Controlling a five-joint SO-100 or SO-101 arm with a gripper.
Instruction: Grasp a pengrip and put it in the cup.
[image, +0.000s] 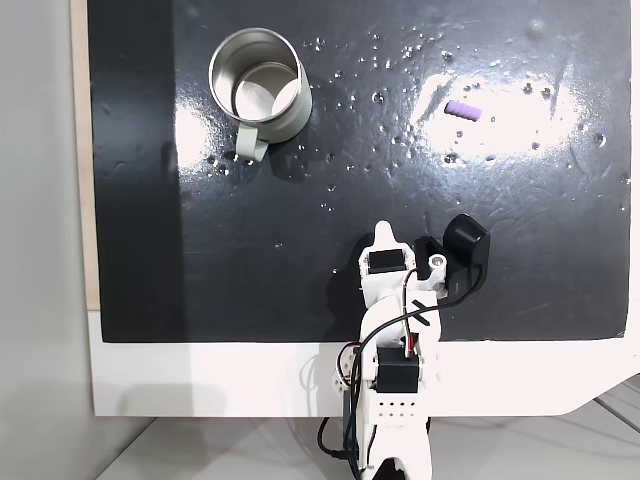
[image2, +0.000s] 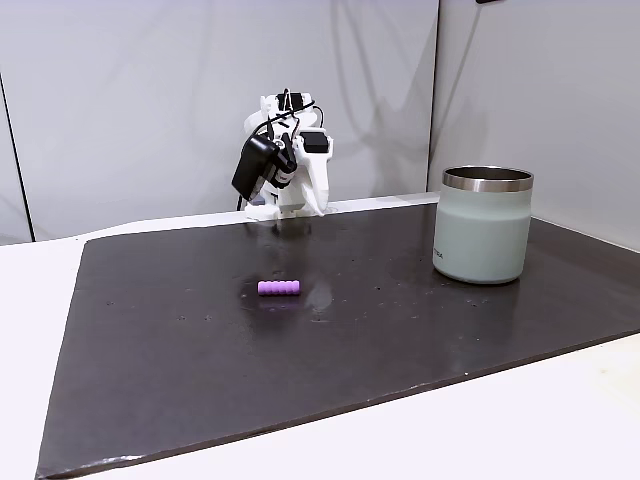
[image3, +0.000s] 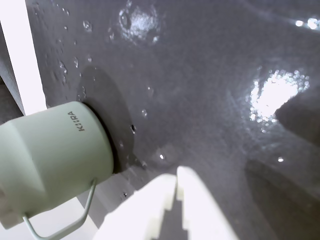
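On the dark mat (image: 330, 200), the pengrip (image: 463, 109) lies in the upper right of an overhead-looking fixed view, well apart from the claw (image: 384, 234) at lower centre. The cup (image: 258, 84) stands upright at upper left. In the wrist view the claw (image3: 176, 175) shows its tips pressed together, empty, beside the cup (image3: 50, 155).

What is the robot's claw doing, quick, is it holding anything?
Gripper: closed and empty; the purple pen grip lies on the mat.
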